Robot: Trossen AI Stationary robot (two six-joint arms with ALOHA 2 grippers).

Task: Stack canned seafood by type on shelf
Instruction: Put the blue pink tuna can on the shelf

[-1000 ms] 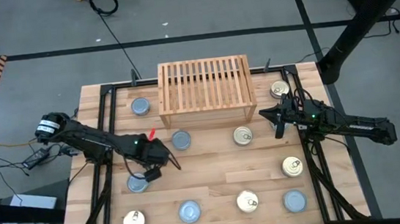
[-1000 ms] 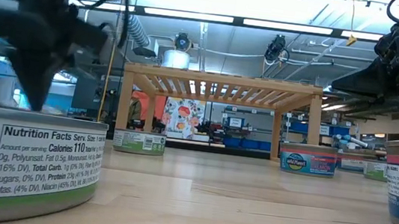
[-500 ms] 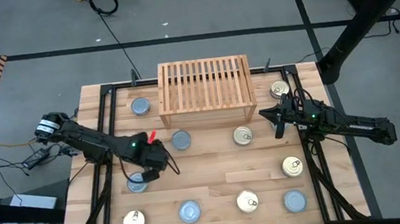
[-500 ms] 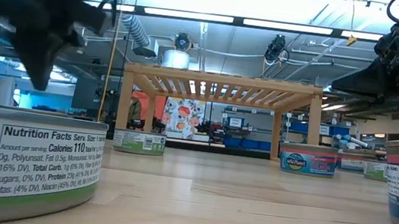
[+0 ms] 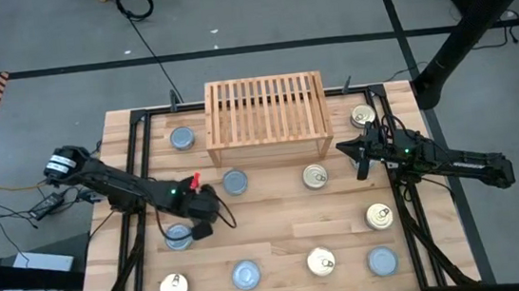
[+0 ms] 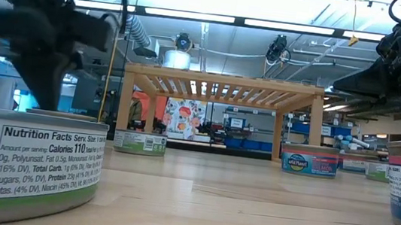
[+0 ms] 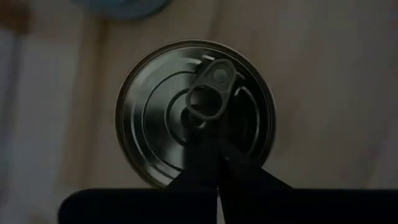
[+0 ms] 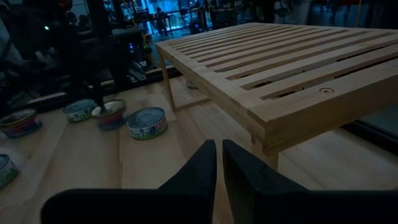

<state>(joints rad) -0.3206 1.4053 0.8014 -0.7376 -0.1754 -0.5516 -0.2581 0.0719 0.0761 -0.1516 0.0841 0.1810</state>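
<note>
Silver-topped tin (image 5: 178, 235) on the worktop (image 5: 276, 222) left of centre, straight beneath the left pincer (image 5: 197, 230), fingers shut and empty, tips by its ring pull; shelf (image 5: 266, 119) well beyond; right pincer (image 5: 360, 153) nearly closed, empty, far off

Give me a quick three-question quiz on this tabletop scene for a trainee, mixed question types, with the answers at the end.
1. True or false: a tin already rests on top of the light wooden slatted shelf.
2. Multiple choice: the left end effector hangs over
A) a gold-topped tin
B) a silver-topped round tin with a pull tab
C) the shelf
3. Short answer: which arm's end effector waits in the air beside the shelf's right end?

Key:
1. False; the slatted top is bare.
2. B.
3. The right end effector.
</note>
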